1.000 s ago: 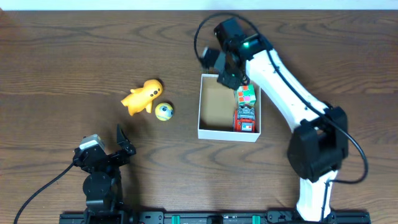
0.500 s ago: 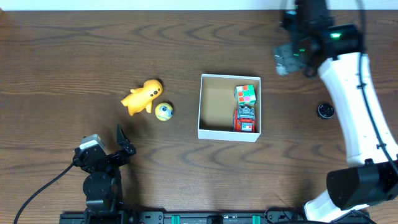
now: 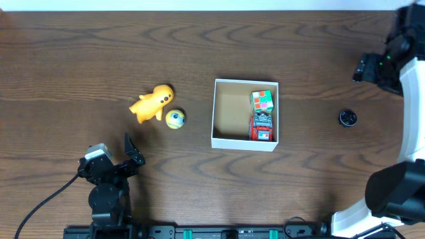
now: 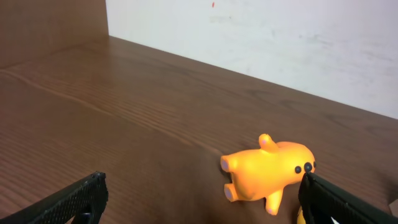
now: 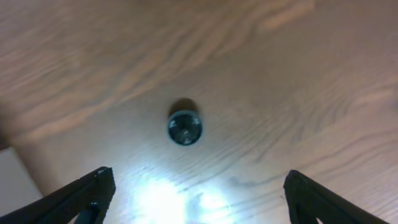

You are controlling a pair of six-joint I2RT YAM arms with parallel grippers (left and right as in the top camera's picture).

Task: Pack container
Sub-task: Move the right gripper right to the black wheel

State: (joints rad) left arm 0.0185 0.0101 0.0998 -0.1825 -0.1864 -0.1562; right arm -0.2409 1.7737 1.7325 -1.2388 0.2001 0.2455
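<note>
The container, a white-walled square box with a brown inside, sits mid-table. In its right half lie a colourful cube and a red toy car. An orange animal toy and a small yellow ball lie on the table to its left. My left gripper rests open near the front edge, pointed at the orange toy and not touching it. My right gripper hangs open and empty far right, above bare wood.
A small dark round object lies on the table right of the container, just ahead of my right gripper. A white corner of the container shows at the left edge of the right wrist view. A wall stands behind the table.
My right gripper swung away from over the container to the far right and opened. The left arm has not moved.
</note>
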